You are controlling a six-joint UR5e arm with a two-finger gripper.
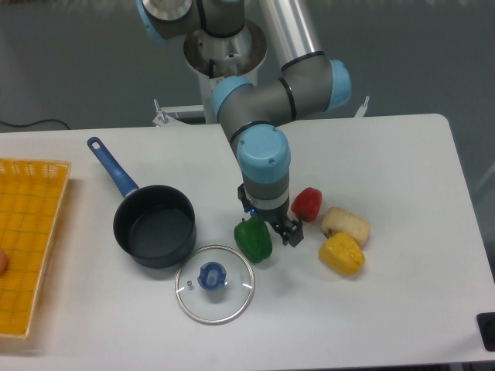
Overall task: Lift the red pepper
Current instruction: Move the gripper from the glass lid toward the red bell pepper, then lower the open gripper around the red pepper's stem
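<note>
Red pepper (307,203) sitting on the tabletop (402,154), just left of a pale cream vegetable (346,224), with the yellow pepper (342,254) nearer. Tool (283,230) hanging low between green pepper (254,239) and red one, close to both. Risking a nudge to the green pepper, or closing on the wrong vegetable in this tight cluster; glossy skin probably slipping under an off-centre pinch. Fingers looking empty, gripping nothing; opening width impossible to tell from this angle.

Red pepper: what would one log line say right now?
phase: approach | gripper: between green pepper and red pepper | red pepper: on table, ungrasped
</note>
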